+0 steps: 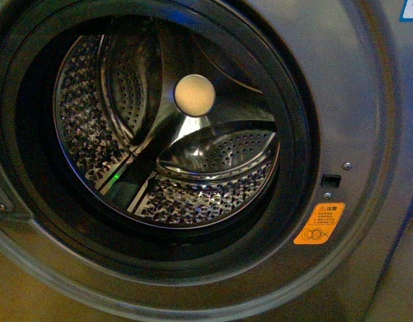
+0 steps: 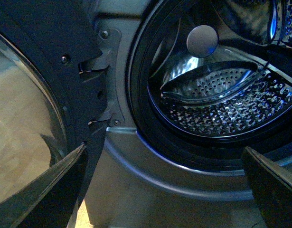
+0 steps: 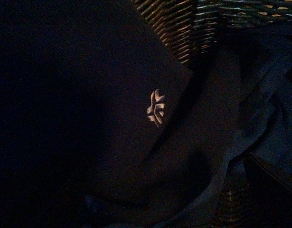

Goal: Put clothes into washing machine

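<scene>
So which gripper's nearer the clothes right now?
Right. Its wrist view is filled by the clothes in the wicker basket. Left gripper, open, faces the washing machine, no clothes in view.

A woven wicker basket carries the dark navy clothes, which lie rumpled in it and cover most of its weave, a small pale embroidered emblem facing up near the basket's bare wall.

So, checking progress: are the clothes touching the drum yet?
Apart. Front view shows the drum with no fabric in it; right wrist view shows the clothes lying in a wicker basket.
</scene>
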Robot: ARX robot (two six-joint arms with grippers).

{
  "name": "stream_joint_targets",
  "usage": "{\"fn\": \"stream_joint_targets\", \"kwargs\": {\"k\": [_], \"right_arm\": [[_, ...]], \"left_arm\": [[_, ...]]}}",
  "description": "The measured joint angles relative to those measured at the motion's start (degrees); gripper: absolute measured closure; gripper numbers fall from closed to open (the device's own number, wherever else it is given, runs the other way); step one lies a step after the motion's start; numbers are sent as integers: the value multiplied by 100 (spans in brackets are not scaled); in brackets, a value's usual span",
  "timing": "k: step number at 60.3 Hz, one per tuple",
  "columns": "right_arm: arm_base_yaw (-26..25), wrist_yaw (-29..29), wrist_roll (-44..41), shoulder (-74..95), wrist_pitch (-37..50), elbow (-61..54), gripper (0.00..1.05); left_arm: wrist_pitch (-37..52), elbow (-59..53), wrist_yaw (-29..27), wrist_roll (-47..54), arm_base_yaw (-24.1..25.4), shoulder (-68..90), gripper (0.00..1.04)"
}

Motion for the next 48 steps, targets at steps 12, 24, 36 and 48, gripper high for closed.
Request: {"fn": "stream_joint_targets", "kwargs": {"k": [12,24,36,48], "right_arm": [[68,267,9,745,138,514,7],[50,365,114,1239,-87,951,7],[39,415,136,1585,-114,1143,7],[35,527,136,1945,-192,1377,7]], "left_arm": [[0,0,0,0,0,0,7],[0,0,0,0,0,0,7],[0,0,2,0,0,0,7],[0,0,2,0,0,0,7]]}}
